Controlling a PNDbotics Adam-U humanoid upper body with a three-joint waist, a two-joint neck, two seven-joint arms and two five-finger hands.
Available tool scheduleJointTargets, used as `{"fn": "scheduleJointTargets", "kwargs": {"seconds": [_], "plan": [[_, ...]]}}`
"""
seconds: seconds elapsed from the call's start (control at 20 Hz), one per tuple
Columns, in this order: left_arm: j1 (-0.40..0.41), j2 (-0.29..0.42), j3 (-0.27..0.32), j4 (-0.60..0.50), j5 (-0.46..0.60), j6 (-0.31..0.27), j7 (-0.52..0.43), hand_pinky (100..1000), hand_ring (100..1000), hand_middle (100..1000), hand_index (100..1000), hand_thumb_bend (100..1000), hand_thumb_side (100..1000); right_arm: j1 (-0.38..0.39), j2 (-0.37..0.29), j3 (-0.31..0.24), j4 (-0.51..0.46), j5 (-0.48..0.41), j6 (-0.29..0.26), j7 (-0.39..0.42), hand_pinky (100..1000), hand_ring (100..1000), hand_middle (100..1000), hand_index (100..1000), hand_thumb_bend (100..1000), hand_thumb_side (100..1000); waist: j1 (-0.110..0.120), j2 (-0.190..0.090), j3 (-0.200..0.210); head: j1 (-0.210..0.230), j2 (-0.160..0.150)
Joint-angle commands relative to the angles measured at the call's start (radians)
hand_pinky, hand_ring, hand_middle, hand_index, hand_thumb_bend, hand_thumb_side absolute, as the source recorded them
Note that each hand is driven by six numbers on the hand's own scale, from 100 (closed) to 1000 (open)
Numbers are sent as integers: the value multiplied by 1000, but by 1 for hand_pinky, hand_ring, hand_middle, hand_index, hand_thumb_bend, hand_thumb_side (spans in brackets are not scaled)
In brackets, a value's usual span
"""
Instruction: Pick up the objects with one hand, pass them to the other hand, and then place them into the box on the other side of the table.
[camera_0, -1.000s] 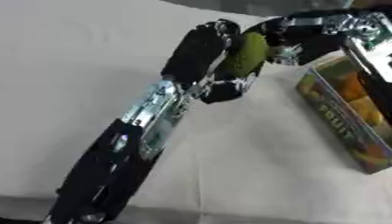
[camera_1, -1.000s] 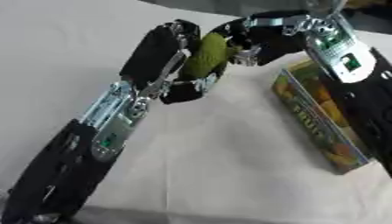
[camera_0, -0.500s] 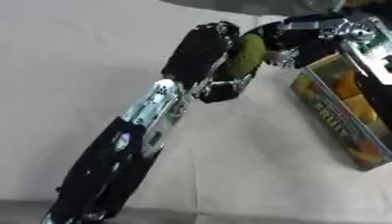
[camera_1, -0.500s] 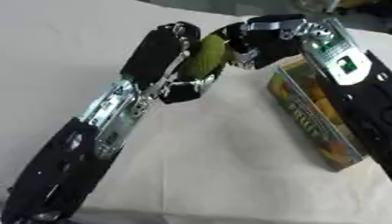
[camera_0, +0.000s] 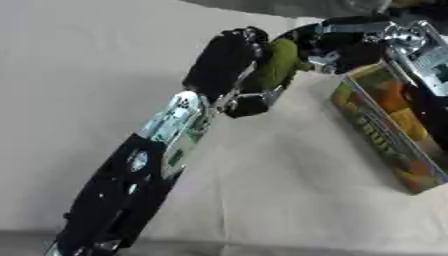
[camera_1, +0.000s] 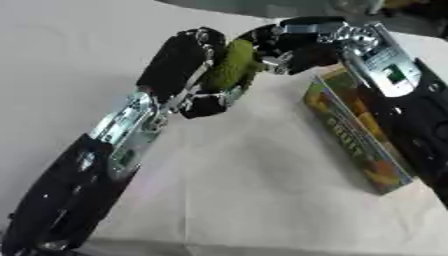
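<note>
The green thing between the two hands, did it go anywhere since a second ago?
Hardly. The long green object stays above the table between both hands; the left hand stays curled round it, and the right hand is still closed in at its upper end. No handover has finished that I can see. The colourful fruit-printed box rests where it was; the small shift is the camera's.

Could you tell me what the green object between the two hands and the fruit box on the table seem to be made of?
The green object, held between the left hand and the right hand, looks like matte plastic or foam: uniform olive colour, smooth rounded shape, no shine. The fruit box looks like printed cardboard: flat panels, sharp edges, colourful fruit print with lettering, slightly glossy.
</note>
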Motion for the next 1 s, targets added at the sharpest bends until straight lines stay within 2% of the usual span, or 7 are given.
{"fn": "scheduleJointTargets", "kwargs": {"seconds": [0.05,0.3,0.45,0.55,0.65,0.7,1.0], "plan": [[-29,-19,11,6,-4,3,9,494,479,402,309,100,275,-16,-15,-2,-40,-26,17,1,886,769,851,897,100,407,-11,1,-3,0,5],[-34,-27,14,13,0,1,18,496,480,406,310,100,280,-17,-14,-3,-42,-40,45,1,858,736,736,803,100,473,-9,1,-6,0,5],[-38,-30,14,10,2,-1,22,497,482,410,311,100,284,-17,-14,-9,-40,-40,58,1,821,670,582,677,100,528,-8,1,-7,2,5],[-39,-31,14,9,3,-1,24,498,483,413,313,100,288,-17,-14,-19,-35,-36,64,1,782,604,484,573,100,512,-8,1,-8,5,5],[-39,-32,16,8,5,2,28,498,484,416,318,100,296,-17,-14,-38,-24,-33,76,1,741,538,404,484,100,577,-9,0,-9,10,5],[-38,-32,16,7,7,2,32,499,486,417,323,100,300,-17,-14,-46,-21,-36,83,1,718,509,373,451,100,578,-9,0,-9,11,5],[-37,-31,18,3,21,8,58,500,490,428,352,100,296,-16,-18,-83,-6,-38,113,1,589,376,222,275,100,413,-9,-1,-12,13,5]]}}
